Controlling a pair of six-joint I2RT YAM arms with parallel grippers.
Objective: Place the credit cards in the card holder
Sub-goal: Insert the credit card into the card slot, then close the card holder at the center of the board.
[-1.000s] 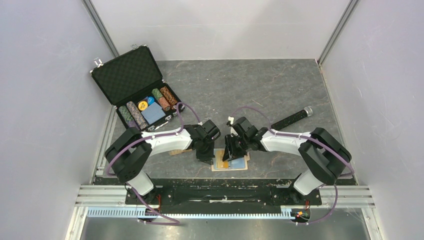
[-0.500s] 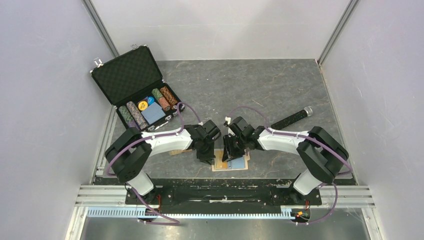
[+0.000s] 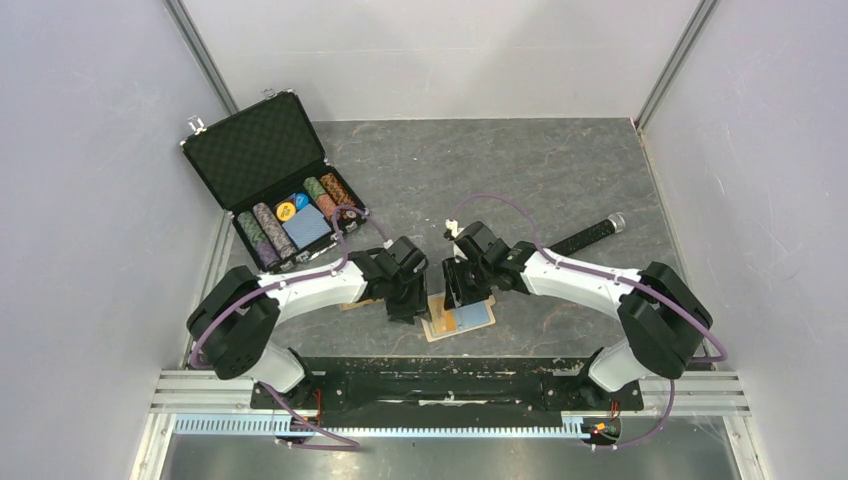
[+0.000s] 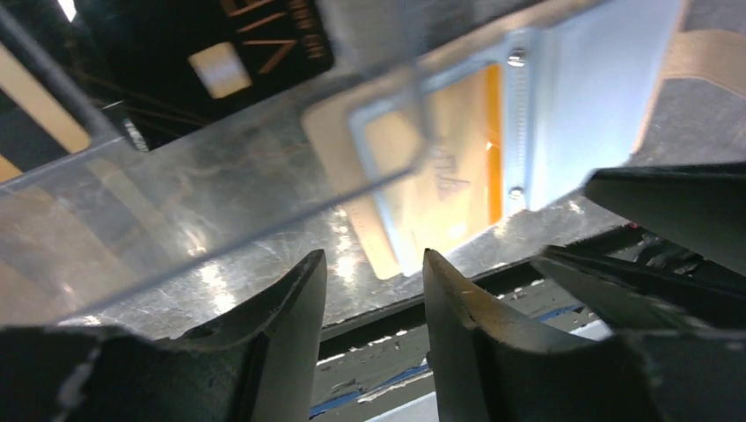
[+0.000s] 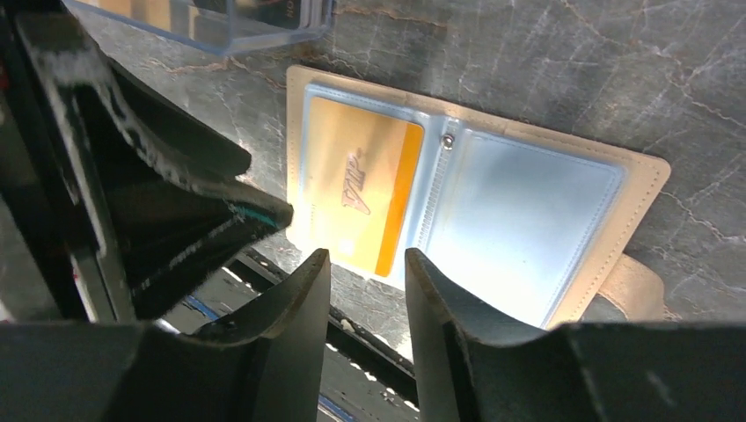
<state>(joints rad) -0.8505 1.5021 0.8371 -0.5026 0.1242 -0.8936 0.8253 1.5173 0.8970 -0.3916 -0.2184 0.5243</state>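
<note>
Black card [image 4: 255, 44] blurred, cropped at 11 o'clock behind clear box [image 4: 176, 202]; orange card [image 5: 356, 198] pocketed in open card holder [image 5: 528, 229]; left tool [image 4: 374, 264] and right tool [image 5: 367, 259] released, empty.

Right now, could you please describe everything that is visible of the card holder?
The card holder lies open and flat on the grey table, close to the arms' bases. Its outside looks like tan leather. Inside are two glossy, light blue pockets, joined along a spine with a small rivet. One pocket holds the orange-gold card, lettered VIP; the other looks empty. A tan snap tab sticks out from one edge. Nothing grips it.
</note>
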